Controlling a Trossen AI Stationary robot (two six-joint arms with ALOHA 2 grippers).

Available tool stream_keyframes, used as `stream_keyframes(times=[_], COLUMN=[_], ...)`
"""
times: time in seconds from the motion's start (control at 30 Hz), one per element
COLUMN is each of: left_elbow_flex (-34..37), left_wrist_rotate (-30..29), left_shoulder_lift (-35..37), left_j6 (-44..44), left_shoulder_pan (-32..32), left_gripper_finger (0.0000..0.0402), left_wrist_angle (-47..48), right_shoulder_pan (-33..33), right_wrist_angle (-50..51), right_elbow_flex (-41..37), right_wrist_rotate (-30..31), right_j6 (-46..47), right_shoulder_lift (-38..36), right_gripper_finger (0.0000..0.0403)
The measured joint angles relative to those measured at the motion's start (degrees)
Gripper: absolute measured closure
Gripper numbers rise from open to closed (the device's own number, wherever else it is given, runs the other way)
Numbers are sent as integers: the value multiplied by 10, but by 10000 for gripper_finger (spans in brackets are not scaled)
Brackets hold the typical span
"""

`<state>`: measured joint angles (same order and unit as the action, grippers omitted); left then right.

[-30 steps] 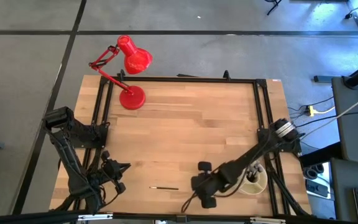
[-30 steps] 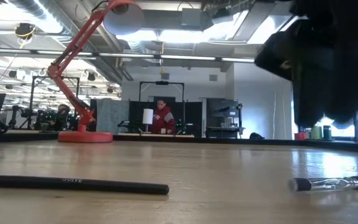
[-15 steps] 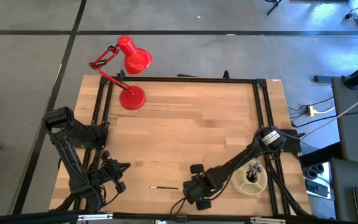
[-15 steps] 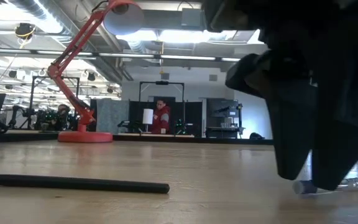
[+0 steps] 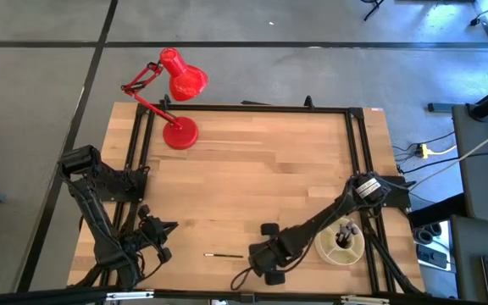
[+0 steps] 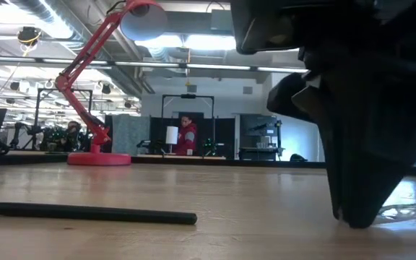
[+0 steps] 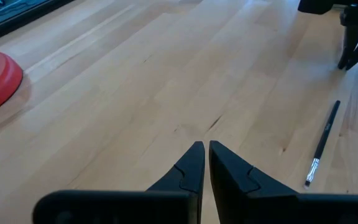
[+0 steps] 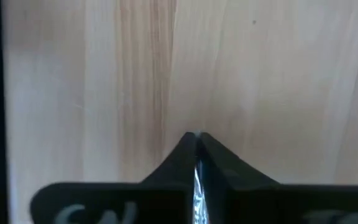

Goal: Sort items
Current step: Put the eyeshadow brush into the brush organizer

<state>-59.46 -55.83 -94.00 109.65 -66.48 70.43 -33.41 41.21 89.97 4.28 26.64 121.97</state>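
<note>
**Right tool pinched a brush at the counter's near edge**

The right tool (image 6: 352, 217) stood tip-down on the counter (image 5: 261, 161), its fingers pressed together on a thin silver-ferruled brush (image 8: 197, 186), low enough to catch so flat a thing. A second brush (image 5: 224, 254) lay loose just beside it, toward the left arm, probably next in line. The divided dish (image 5: 342, 243), already holding brushes, sat close by the right arm, likely so each carry was short. The left tool (image 7: 202, 163) waited with fingers together near the counter's left front corner, holding nothing.
</note>
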Motion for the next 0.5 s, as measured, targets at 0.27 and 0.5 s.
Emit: stream_keyframes(times=[0.27, 0.5], left_elbow_flex=[0, 0], left_wrist_rotate=[1, 6], left_shoulder_lift=[0, 0], left_j6=[0, 1], left_shoulder_pan=[0, 0], left_gripper_finger=[382, 382], left_wrist_angle=[0, -1], right_shoulder_pan=[-24, -121], right_wrist_angle=[30, 156], right_elbow_flex=[4, 8], right_wrist_rotate=[73, 348], right_j6=[107, 247], right_shoulder_lift=[-30, -177], right_gripper_finger=[399, 401])
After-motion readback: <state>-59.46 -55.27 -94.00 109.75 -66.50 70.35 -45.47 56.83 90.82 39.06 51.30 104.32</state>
